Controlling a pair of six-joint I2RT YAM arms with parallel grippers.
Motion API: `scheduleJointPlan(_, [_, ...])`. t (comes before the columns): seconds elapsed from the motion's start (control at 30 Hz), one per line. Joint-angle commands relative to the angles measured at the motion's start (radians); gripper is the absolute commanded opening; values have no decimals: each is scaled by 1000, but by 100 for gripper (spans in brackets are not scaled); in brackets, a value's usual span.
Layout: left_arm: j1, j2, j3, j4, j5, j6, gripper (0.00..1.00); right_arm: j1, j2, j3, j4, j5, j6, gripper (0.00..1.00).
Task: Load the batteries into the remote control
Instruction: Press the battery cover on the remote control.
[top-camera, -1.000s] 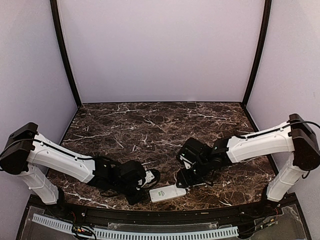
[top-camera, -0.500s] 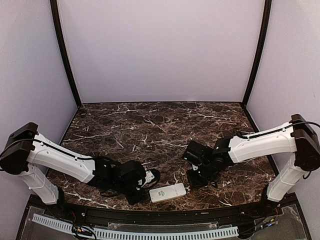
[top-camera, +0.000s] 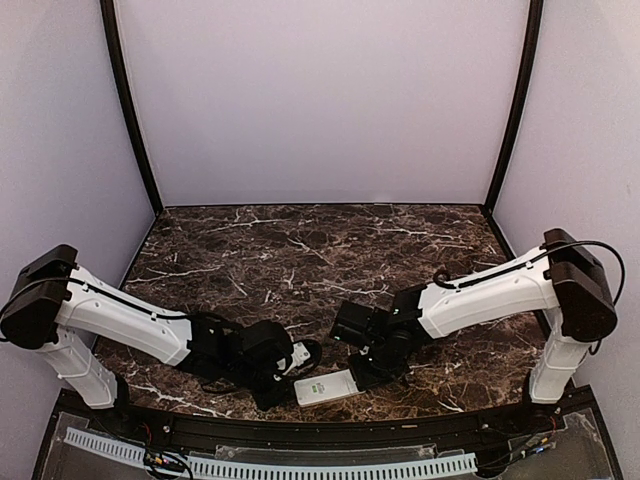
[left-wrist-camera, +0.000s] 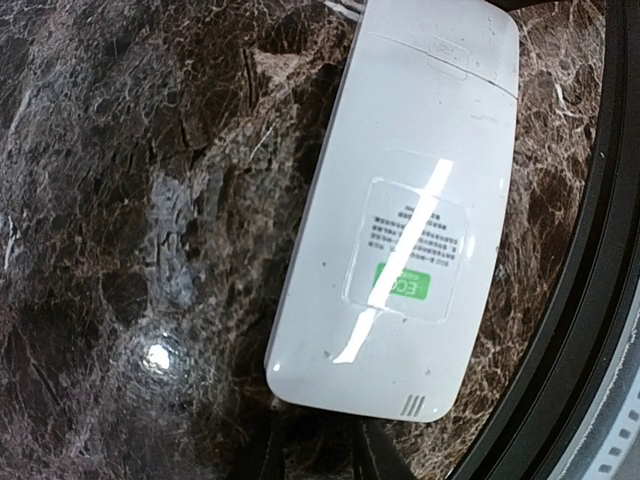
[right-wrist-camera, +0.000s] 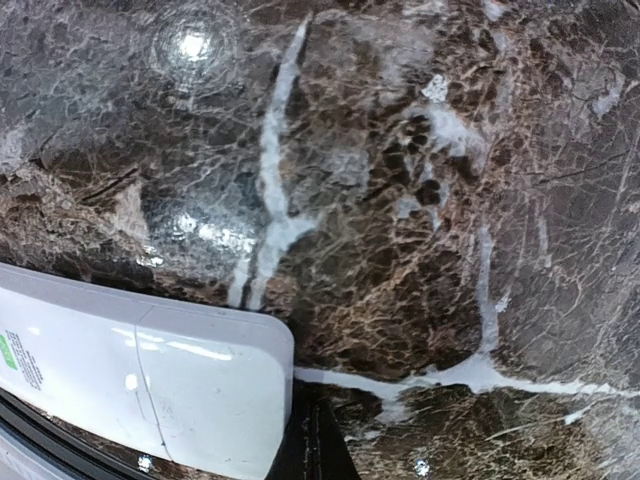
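Observation:
The remote control (top-camera: 325, 387) lies back up on the marble table near the front edge, its green mark showing. In the left wrist view its white back (left-wrist-camera: 400, 230) fills part of the frame, and my left gripper (left-wrist-camera: 325, 445) sits just short of its near end, jaws apart and empty. My left gripper (top-camera: 296, 370) is at the remote's left end in the top view. My right gripper (top-camera: 360, 373) is at its right end. In the right wrist view its fingers (right-wrist-camera: 315, 440) are shut together, beside the remote's corner (right-wrist-camera: 200, 390). No batteries show in any view.
The table's black raised front rim (top-camera: 320, 425) runs just in front of the remote, also in the left wrist view (left-wrist-camera: 590, 300). Pale walls enclose the table on three sides. Both arms lie low across the front of the table.
My right gripper pulled back to the right, then swung left to the remote's right end. The remote has shifted slightly left. The left arm has hardly moved.

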Motion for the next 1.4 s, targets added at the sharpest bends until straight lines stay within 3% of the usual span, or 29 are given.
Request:
scheduleJointPlan(0.0, [-2,43,12,9,68,2,22,52,103,51,21,-31,18,0])
scheduleJointPlan(0.3, [-2,28,-1,28,68,-1,22,48,79,55,3,-15,14,0])
scheduleJointPlan(0.67, [-2,-17,-23,10,29,-1,23,-58,-47,-65,-101,64,-13,0])
scheduleJointPlan(1.07, [-1,4,-4,2,33,10,23,49,123,108,-8,-66,-54,0])
scheduleJointPlan(1.37, [-1,-5,-4,12,26,10,23,-5,-4,11,-15,-40,-40,0])
